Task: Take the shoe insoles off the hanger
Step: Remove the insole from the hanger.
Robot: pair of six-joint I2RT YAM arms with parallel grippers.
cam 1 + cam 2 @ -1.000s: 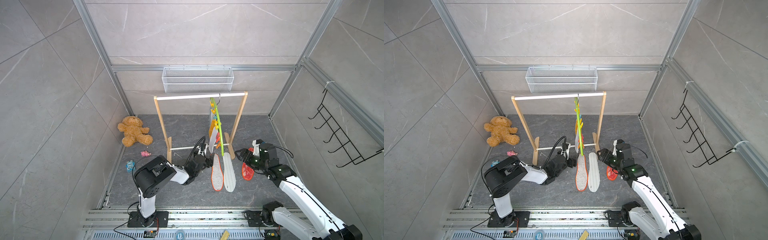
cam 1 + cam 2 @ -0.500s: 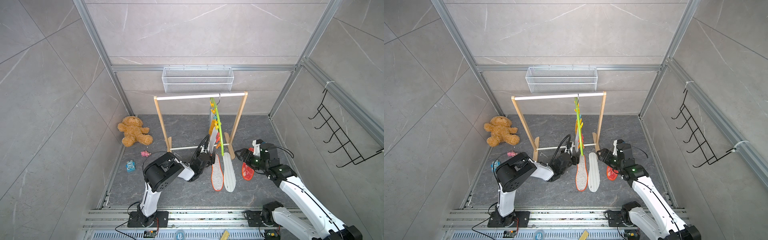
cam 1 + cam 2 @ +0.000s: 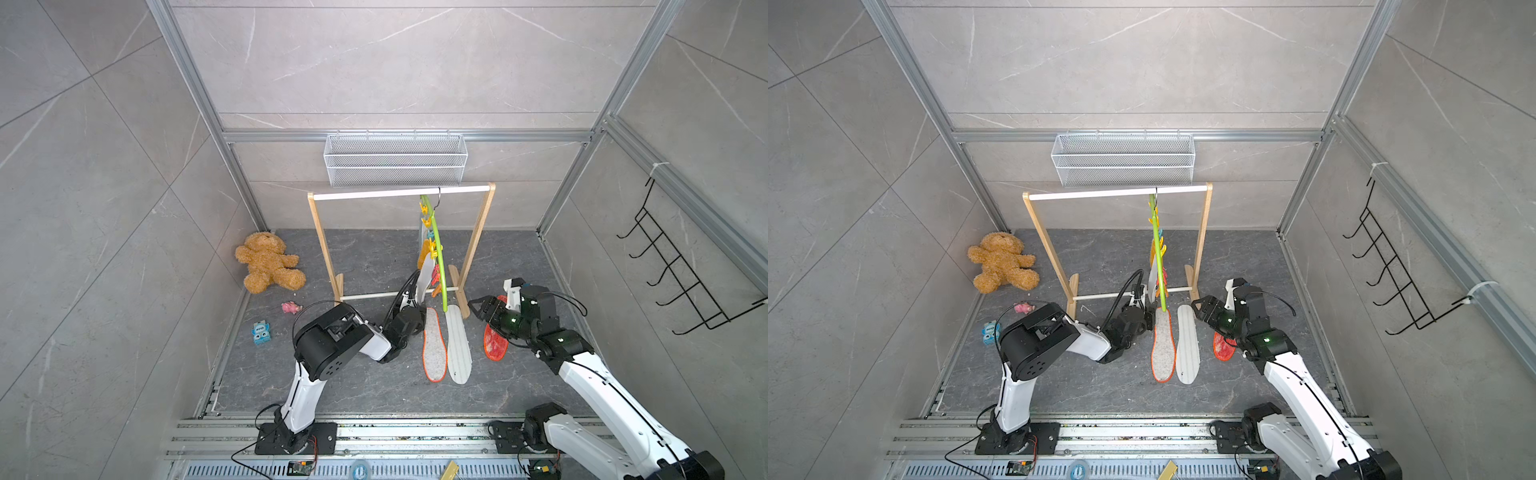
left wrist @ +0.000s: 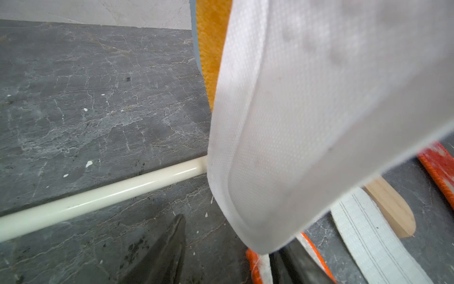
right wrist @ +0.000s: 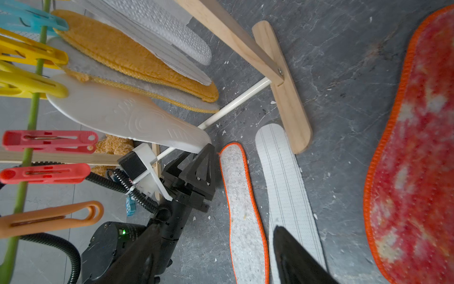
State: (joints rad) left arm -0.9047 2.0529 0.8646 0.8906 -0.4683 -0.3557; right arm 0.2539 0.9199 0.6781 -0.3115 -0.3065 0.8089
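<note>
L claw (image 5: 198,150), jaws apart, straddles bottom tip of white embossed foam insole (image 5: 127,118) hung vertical off yellow plastic clip (image 5: 32,88); R claw (image 3: 478,308) spread too, farther.

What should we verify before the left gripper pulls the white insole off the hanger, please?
1. White insole tip between the left gripper's fingers: ok.
2. Jaws shut on it: not ok, a gap shows beside one finger.
3. Yellow clip holds the insole's upper end: ok.
4. Right gripper open, empty, apart from the hanger: ok.
5. Pull path clears the lower rail: cannot tell.
</note>
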